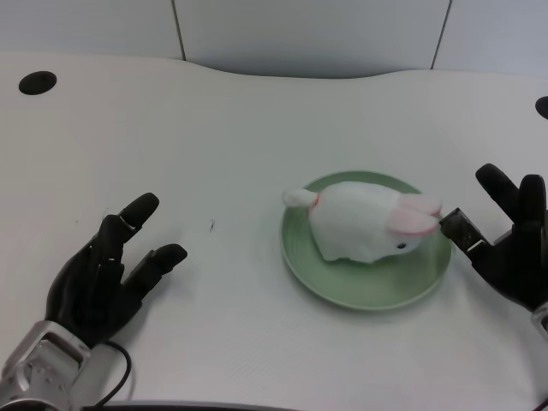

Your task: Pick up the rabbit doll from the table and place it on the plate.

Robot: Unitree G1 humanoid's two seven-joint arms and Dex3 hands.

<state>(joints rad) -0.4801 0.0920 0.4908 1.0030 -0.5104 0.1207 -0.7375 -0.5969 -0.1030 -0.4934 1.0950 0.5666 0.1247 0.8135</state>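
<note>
Surface: white table (pixel 223 145) with a faintly textured top; its far edge runs in a shallow curve across the upper part of the head view; a round black hole (pixel 38 82) sits near the far left corner, and part of a second one (pixel 542 107) shows at the right border; a tiny dark speck (pixel 211 226) lies on the top between the left hand and the plate.
Room: pale grey wall panels (pixel 308 34) stand behind the table, divided by thin dark vertical seams.
Doll: soft white plush rabbit doll (pixel 364 223) with pink-lined ears lies on its belly on the plate; ears and a dark eye point to the right, the small round tail overhangs the plate's left rim.
Plate: round pale green plate (pixel 368 287) rests flat on the table, right of centre.
Left hand: black many-fingered left hand (pixel 107 278) on a silver forearm lies low at the near left, fingers spread apart and extended towards the plate; it holds nothing and is well apart from the doll.
Cable: thin black cable (pixel 124 377) loops beside the left wrist.
</note>
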